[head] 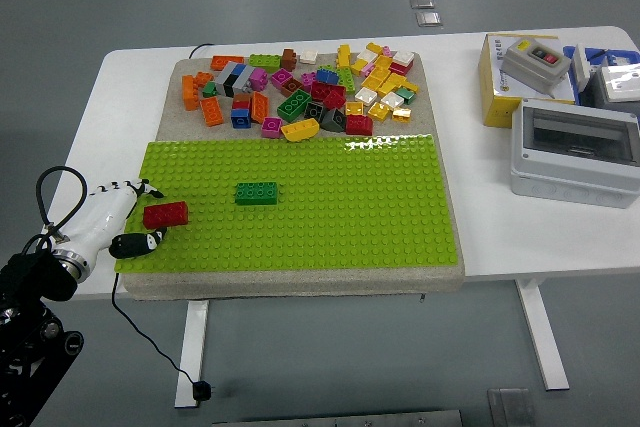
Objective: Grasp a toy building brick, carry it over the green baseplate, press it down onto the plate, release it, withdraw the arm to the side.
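Near the green baseplate's (330,207) left edge sits the red brick (165,214), light, rigid and likely best pinched across its long sides, with the left hand (115,219) loosely spread beside it, holding nothing.

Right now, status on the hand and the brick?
Left hand open beside red brick, not gripping. Brick seated on green baseplate, left edge. Right hand out of view. Nothing blocking withdrawal.
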